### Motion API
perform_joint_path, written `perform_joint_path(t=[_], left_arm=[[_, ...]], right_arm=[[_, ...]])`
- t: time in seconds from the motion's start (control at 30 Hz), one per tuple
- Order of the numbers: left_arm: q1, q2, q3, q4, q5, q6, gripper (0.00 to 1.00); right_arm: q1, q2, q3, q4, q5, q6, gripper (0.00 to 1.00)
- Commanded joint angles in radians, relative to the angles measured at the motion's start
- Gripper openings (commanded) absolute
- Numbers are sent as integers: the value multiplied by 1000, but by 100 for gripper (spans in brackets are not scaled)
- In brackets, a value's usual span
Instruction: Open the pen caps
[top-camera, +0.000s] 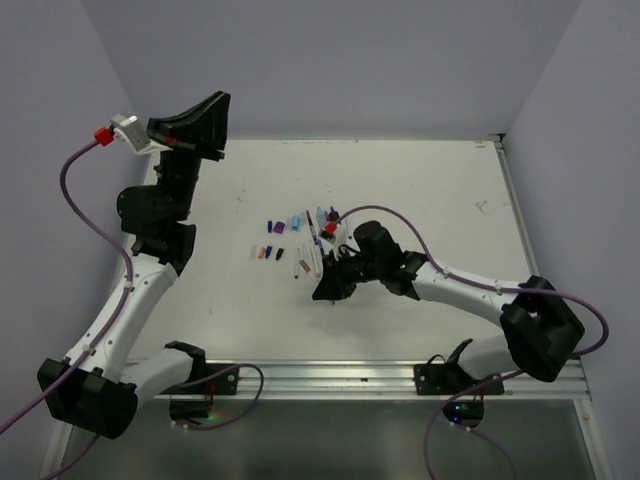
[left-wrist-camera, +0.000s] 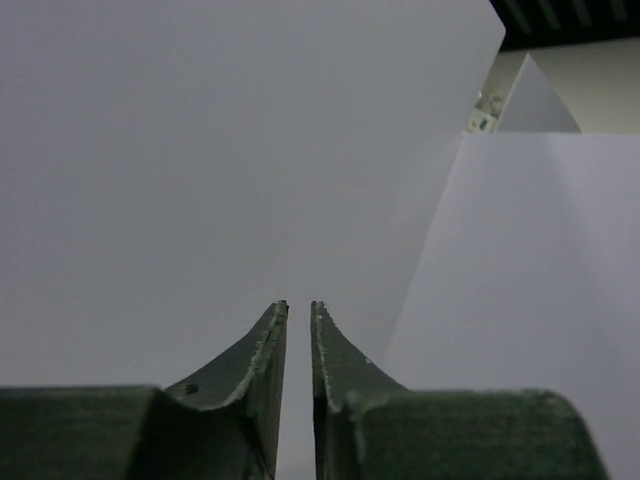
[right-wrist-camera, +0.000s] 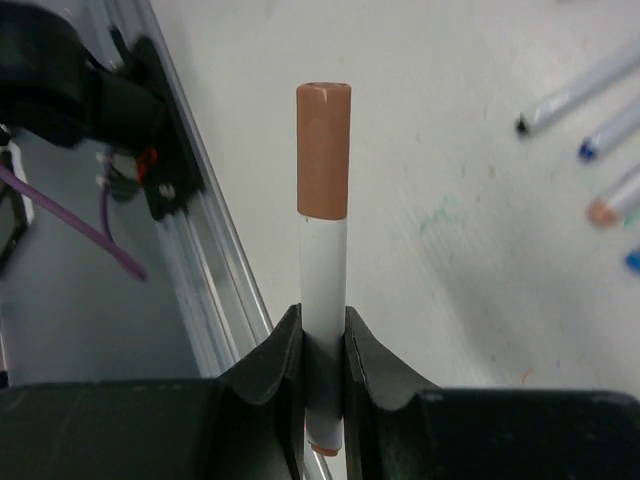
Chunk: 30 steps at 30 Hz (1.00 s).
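Note:
My right gripper (right-wrist-camera: 323, 322) is shut on a white pen (right-wrist-camera: 323, 265) and holds it above the table. The pen's orange cap (right-wrist-camera: 323, 150) is on its far end, sticking out past the fingers. In the top view the right gripper (top-camera: 322, 289) is just in front of a cluster of pens (top-camera: 322, 232) at mid-table. Several loose pen caps (top-camera: 272, 240) lie left of the cluster. Uncapped pens (right-wrist-camera: 585, 88) lie at the right of the right wrist view. My left gripper (left-wrist-camera: 298, 306) is shut and empty, raised at the far left (top-camera: 205, 125), facing the wall.
A metal rail (top-camera: 330, 375) runs along the table's near edge and shows in the right wrist view (right-wrist-camera: 200, 250). White walls (left-wrist-camera: 250, 150) enclose the table's back and sides. Purple cables (top-camera: 90, 215) trail from both arms.

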Motion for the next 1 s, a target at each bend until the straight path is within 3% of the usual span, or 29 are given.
perform_joint_path(t=[0.0, 0.1, 0.3, 0.4, 0.77, 0.97], left_arm=[[14, -4, -56, -174, 218, -16, 22], [14, -24, -76, -286, 344, -3, 41], [14, -44, -97, -430, 531, 28, 71], [14, -36, -113, -450, 628, 21, 77], [14, 39, -148, -361, 840, -192, 80], [14, 40, -162, -302, 831, -272, 76]], right_arm=[[-19, -86, 164, -21, -25, -6, 0], [-45, -83, 225, -21, -34, 0, 0], [-81, -80, 296, 21, -70, 40, 0], [-92, -74, 331, 45, -109, 60, 0], [-121, -56, 434, 119, -189, 89, 0], [-123, -1, 474, 189, -241, 133, 0]])
